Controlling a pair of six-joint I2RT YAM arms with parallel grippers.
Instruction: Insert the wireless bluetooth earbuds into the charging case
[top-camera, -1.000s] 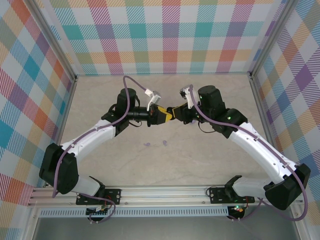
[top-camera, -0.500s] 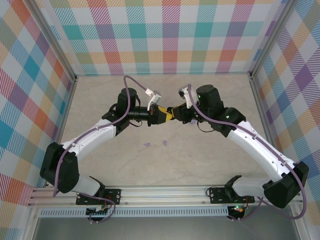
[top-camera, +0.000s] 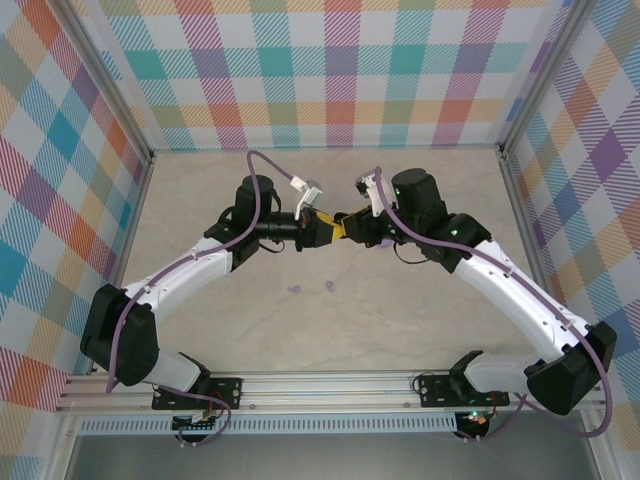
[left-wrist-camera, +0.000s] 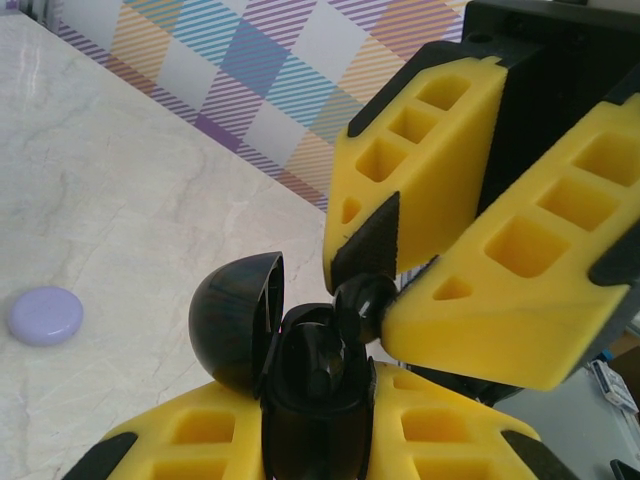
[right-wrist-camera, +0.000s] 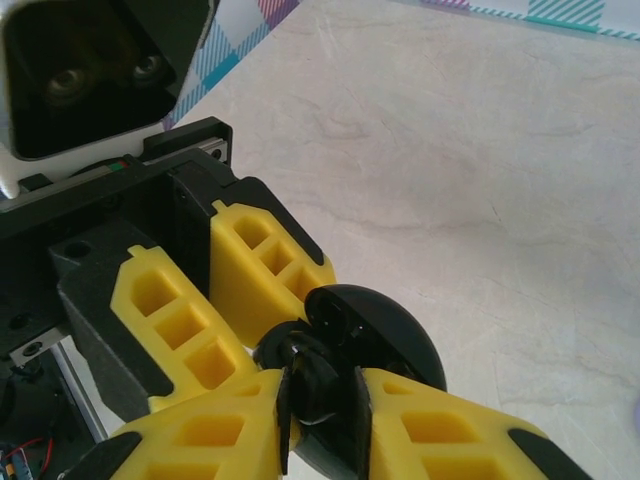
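My left gripper (left-wrist-camera: 318, 425) is shut on a black charging case (left-wrist-camera: 312, 395), held above the table with its domed lid (left-wrist-camera: 235, 320) swung open to the left. One black earbud (left-wrist-camera: 325, 350) lies inside the case. My right gripper (left-wrist-camera: 368, 292) reaches in from the upper right, shut on a second black earbud (left-wrist-camera: 362, 302) right at the case's mouth. In the right wrist view that earbud (right-wrist-camera: 318, 385) sits between my right fingers (right-wrist-camera: 220, 430), against the open case (right-wrist-camera: 385, 330). From above, the left gripper (top-camera: 320, 231) and right gripper (top-camera: 346, 226) meet tip to tip.
A round lilac case (left-wrist-camera: 45, 315) lies on the marble table (left-wrist-camera: 120, 200) to the left. From above, two small lilac items (top-camera: 296, 289) (top-camera: 329, 288) rest on the table (top-camera: 400, 320) in front of the grippers. Checked walls (top-camera: 330, 80) enclose the workspace.
The right arm has edged slightly left toward the left gripper. The left arm and the case have stayed put.
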